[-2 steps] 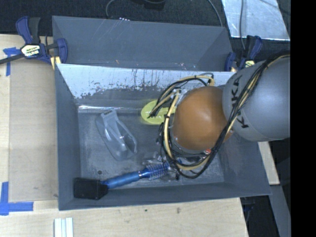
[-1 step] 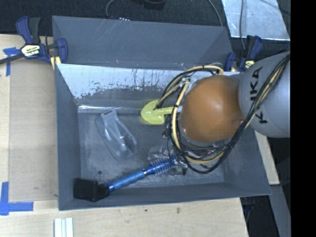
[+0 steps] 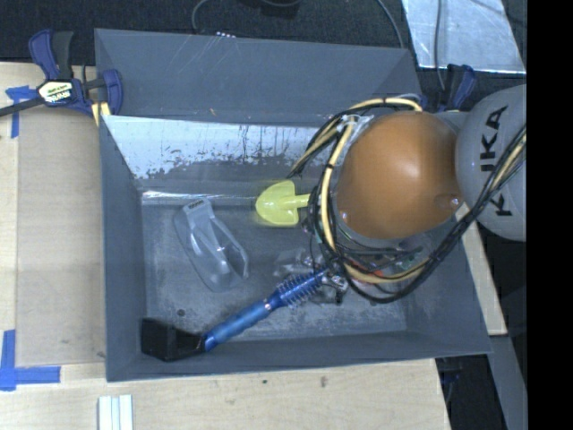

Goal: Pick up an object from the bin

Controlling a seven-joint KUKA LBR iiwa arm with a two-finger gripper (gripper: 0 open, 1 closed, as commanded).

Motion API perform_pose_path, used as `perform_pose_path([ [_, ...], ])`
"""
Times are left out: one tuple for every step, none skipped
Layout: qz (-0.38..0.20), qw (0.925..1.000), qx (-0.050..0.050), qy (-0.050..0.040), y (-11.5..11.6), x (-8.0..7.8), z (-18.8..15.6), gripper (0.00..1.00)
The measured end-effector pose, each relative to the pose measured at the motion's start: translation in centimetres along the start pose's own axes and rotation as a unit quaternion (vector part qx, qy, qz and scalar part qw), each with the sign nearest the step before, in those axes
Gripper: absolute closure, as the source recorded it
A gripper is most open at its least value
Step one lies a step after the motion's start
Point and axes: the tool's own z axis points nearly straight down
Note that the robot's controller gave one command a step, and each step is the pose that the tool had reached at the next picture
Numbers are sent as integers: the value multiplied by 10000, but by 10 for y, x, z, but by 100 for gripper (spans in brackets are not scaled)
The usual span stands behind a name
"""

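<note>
Gripper (image 3: 320,287) (jaws: cannot tell) seemingly meets coiled end of black-headed blue brush (image 3: 255,312).

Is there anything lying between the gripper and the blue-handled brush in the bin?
Nothing visible does. The gripper is right at the ribbed end of the blue-handled brush. The yellow scoop and the clear plastic piece lie apart from the brush, farther back.

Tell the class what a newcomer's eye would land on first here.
A big orange dome on the arm's wrist dominates the right half of the bin. A blue-handled brush lies slantwise along the front, its black head in the front left corner. A yellow scoop sits just left of the dome.
</note>
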Motion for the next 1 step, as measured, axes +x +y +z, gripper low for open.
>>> perform_pose_path([
  [62,10000,-38,27,-3,-8,-44,100],
])
